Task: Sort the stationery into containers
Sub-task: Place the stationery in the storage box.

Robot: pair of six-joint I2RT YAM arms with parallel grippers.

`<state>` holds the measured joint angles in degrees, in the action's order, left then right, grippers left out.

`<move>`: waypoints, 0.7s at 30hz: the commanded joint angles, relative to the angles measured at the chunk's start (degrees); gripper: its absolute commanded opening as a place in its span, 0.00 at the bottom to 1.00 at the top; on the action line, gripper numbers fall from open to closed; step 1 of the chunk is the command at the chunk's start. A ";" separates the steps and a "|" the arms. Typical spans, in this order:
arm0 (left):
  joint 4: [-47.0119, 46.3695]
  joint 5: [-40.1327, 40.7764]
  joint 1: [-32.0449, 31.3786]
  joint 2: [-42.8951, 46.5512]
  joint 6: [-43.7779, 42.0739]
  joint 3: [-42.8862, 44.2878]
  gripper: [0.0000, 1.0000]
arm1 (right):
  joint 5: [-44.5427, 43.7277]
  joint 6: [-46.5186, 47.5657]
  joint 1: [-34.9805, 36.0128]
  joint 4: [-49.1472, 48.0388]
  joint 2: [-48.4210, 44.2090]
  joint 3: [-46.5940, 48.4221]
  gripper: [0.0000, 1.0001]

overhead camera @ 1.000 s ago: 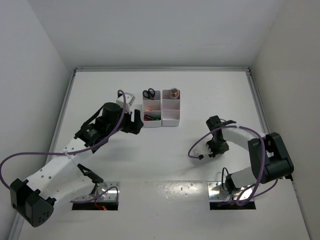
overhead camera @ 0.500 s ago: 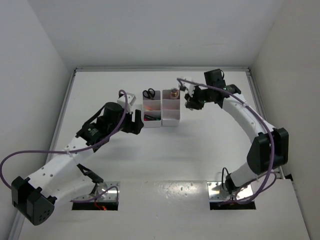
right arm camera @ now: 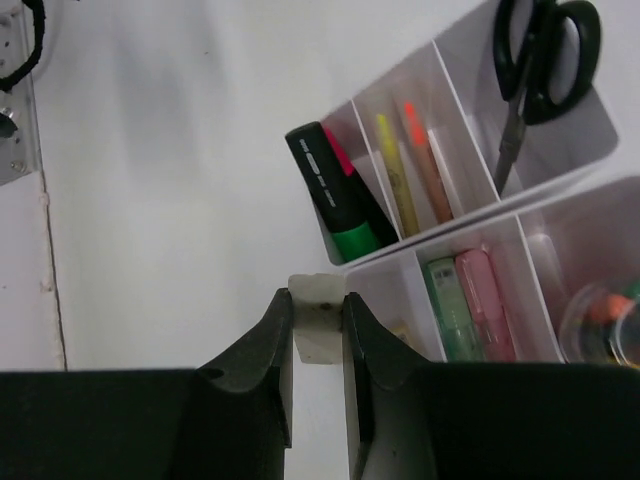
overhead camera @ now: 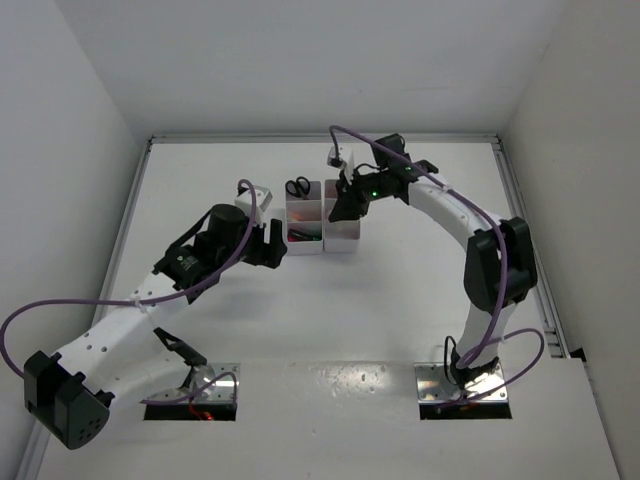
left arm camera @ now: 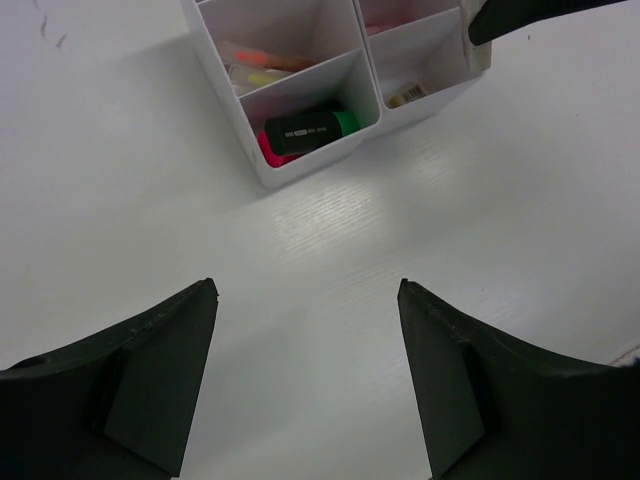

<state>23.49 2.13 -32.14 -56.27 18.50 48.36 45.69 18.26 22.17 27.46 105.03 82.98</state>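
A left box and a right box, both white with three compartments, stand side by side by the table's far edge. The left box holds scissors, a yellow stick, a pink stick and a green highlighter. A small beige block is pinched in the right gripper over the right box.

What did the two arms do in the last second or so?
The right end effector, shut on a small beige block, swung from near its arm's base out to the right white box. The left end effector, open beside the left white box, stayed put.
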 commanded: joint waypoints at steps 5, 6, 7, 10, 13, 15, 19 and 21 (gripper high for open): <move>-1.69 0.33 0.59 0.11 -0.13 -0.02 0.79 | -2.53 3.80 1.82 -1.10 3.33 3.07 0.00; -1.69 0.33 0.59 0.11 -0.13 -0.02 0.79 | -4.54 4.58 1.82 -1.10 3.86 3.07 0.00; -1.69 0.33 0.59 0.11 -0.13 -0.02 0.79 | -4.56 5.20 1.82 -1.10 3.86 3.07 0.00; -1.69 0.33 0.59 0.11 -0.13 -0.02 0.79 | -7.01 5.81 1.82 -1.10 4.48 3.07 0.00; -1.69 0.33 0.59 0.11 -0.13 -0.02 0.79 | -8.86 6.52 1.82 -1.80 4.48 2.54 0.00; -1.69 0.33 0.59 0.11 -0.13 -0.02 0.79 | -10.35 7.05 1.82 -1.80 4.48 2.54 0.00; -1.69 0.33 0.59 0.11 -0.13 -0.02 0.79 | -12.82 9.42 1.82 -0.75 5.53 2.54 0.05; -1.69 0.33 0.59 0.11 -0.13 -0.02 0.79 | -13.44 10.39 1.82 0.05 6.15 2.54 0.15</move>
<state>23.49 2.37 -32.14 -56.31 18.50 48.36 33.80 25.85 23.99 27.55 110.37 83.99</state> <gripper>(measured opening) 0.786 0.189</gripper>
